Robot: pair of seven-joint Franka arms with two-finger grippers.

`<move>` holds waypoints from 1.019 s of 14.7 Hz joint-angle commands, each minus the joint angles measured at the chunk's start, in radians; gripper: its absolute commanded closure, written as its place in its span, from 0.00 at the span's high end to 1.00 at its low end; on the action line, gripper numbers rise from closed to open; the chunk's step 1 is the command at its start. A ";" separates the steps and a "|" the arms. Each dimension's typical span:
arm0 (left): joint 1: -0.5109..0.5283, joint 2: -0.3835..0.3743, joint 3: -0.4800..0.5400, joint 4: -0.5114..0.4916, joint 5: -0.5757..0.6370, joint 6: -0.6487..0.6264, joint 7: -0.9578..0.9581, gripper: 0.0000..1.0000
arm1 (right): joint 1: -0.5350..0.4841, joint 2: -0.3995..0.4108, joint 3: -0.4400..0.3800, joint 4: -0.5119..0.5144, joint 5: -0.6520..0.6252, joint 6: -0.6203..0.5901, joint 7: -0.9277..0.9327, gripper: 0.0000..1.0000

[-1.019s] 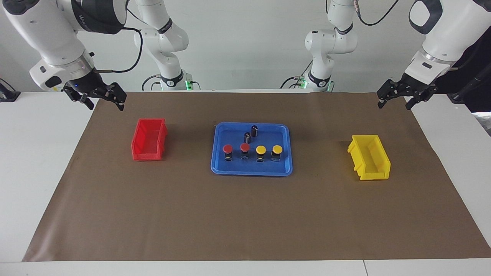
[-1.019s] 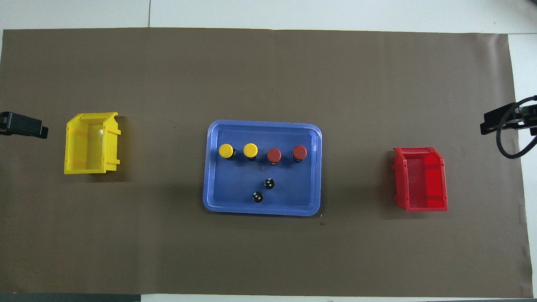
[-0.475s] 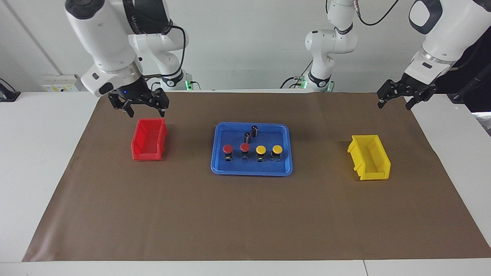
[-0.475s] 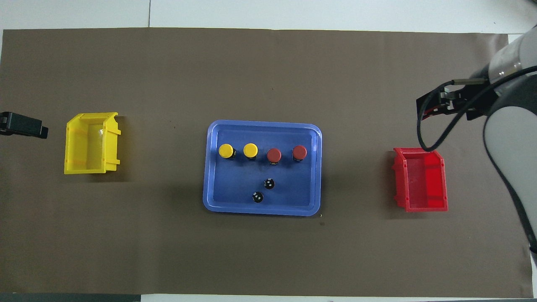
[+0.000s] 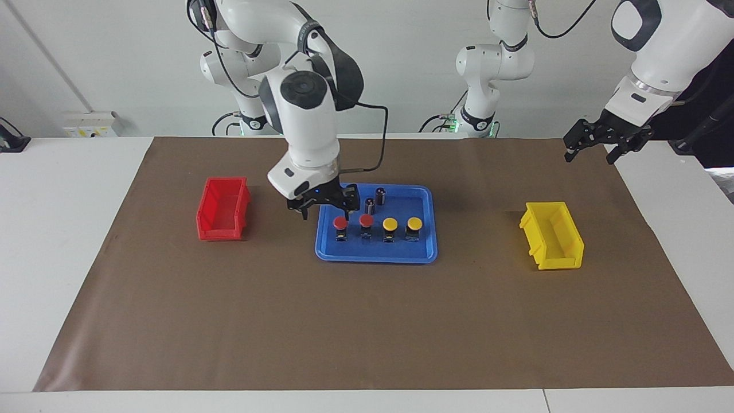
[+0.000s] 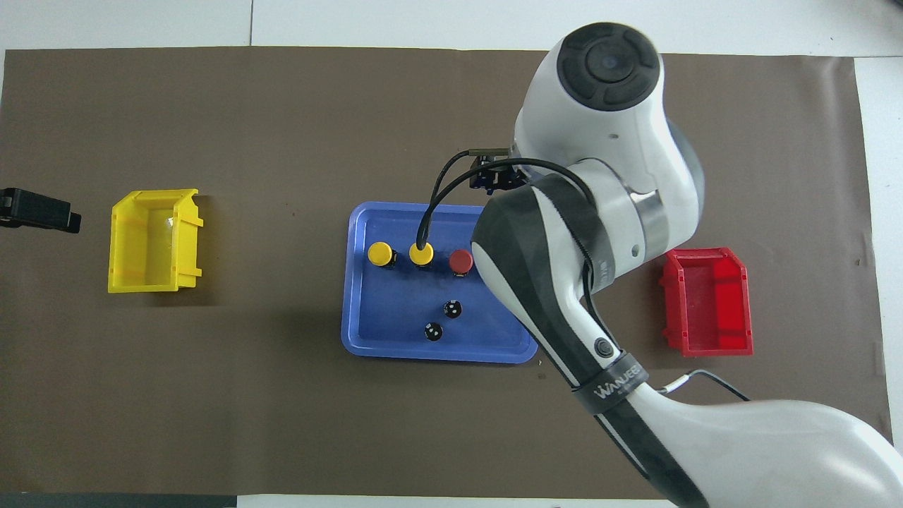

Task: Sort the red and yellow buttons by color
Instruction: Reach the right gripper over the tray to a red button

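Observation:
Four buttons stand in a row in the blue tray: two red buttons and two yellow buttons. My right gripper is open and empty, high over the tray's end toward the right arm, well above the end red button. It does not touch the button. In the overhead view the right arm hides that red button; the other red button and both yellow ones show. My left gripper waits, open, in the air near the yellow bin's end.
A red bin stands toward the right arm's end, a yellow bin toward the left arm's end. Two dark cylinders stand in the tray, nearer to the robots than the buttons. Brown paper covers the table.
My right gripper has swung from beside the red bin's end of the table, past the red bin, to over the blue tray by the end red button. The left arm has not moved.

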 commanded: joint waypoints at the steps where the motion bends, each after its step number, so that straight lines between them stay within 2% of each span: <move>1: 0.008 -0.003 -0.006 -0.003 0.015 0.002 0.015 1.00 | -0.001 -0.116 -0.002 -0.241 0.011 0.149 -0.002 1.00; 5: 0.026 -0.006 -0.005 -0.012 0.015 -0.001 0.014 1.00 | 0.006 -0.172 -0.002 -0.393 0.013 0.243 -0.002 0.99; 8: 0.029 -0.018 -0.005 -0.029 0.015 -0.001 0.014 1.00 | 0.024 -0.189 0.005 -0.456 0.013 0.311 0.002 0.89; 10: 0.044 -0.027 -0.005 -0.048 0.015 -0.003 0.014 1.00 | 0.027 -0.174 0.005 -0.466 0.013 0.349 0.005 0.83; 15: 0.037 -0.032 -0.006 -0.061 0.015 0.003 0.014 1.00 | 0.044 -0.137 0.005 -0.464 0.013 0.386 0.018 0.81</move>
